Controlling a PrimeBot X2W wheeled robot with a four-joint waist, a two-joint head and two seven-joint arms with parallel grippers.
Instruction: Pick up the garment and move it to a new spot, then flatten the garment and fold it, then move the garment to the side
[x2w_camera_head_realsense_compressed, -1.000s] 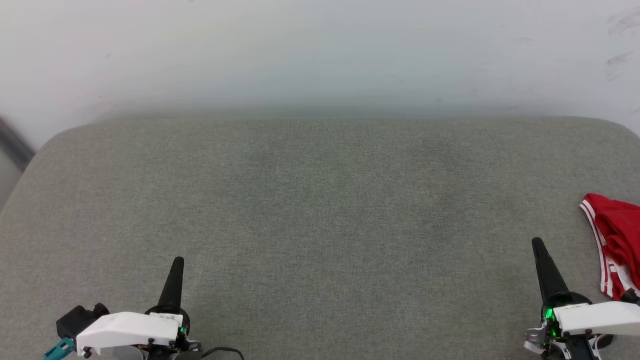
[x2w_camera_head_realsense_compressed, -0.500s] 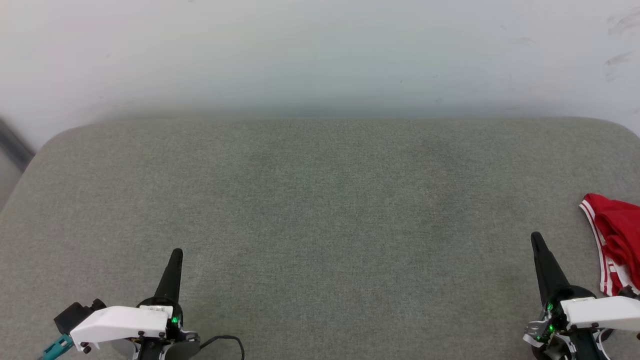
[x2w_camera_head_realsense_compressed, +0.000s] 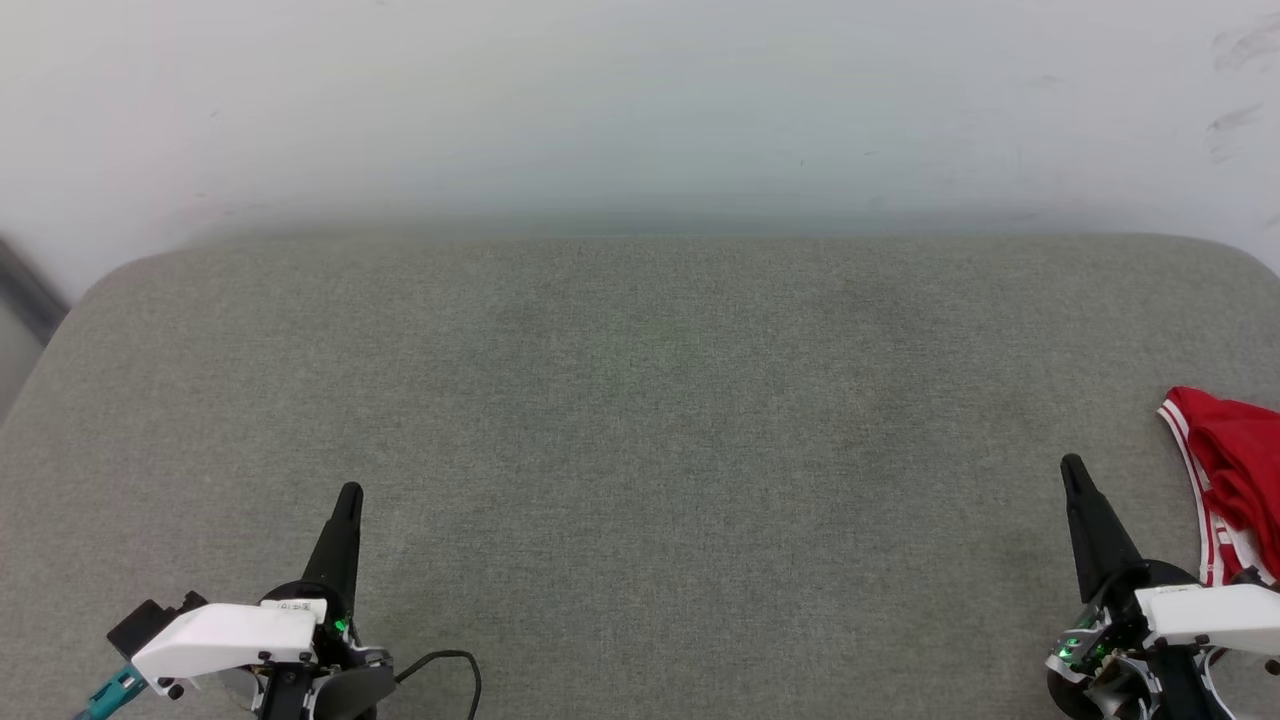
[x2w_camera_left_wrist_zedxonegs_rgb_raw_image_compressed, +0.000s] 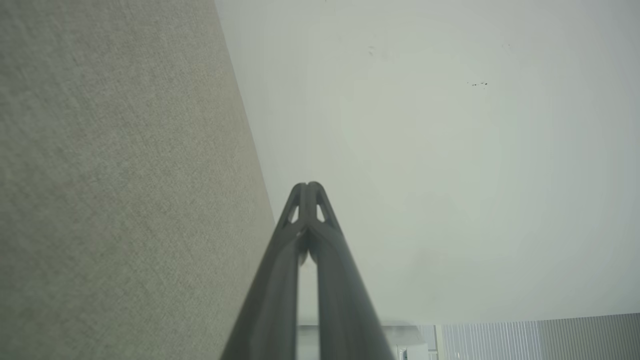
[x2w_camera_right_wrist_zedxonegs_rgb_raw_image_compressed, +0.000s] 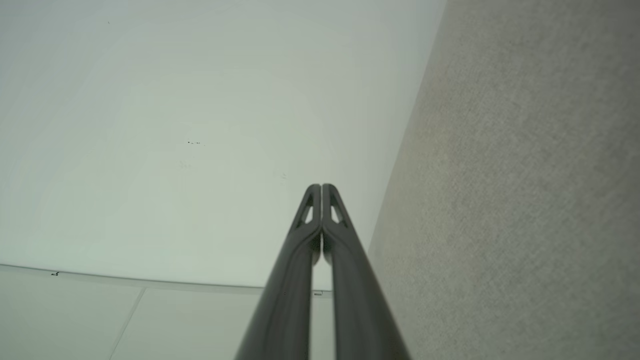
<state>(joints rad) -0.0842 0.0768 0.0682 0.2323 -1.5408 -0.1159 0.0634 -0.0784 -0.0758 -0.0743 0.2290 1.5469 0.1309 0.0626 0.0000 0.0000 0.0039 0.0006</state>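
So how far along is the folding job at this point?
Done: nothing visibly. The garment lies bunched, not flat or folded, at the right edge of the grey padded surface, partly cut off by the head view. In hand: nothing; the left gripper and right gripper are both shut and empty, the right one nearer the garment. Left: pick up, move, flatten, fold, set aside.

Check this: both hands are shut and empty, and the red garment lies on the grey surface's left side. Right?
No: the head view shows the garment on the right side. The left hand and right hand are shut and empty.
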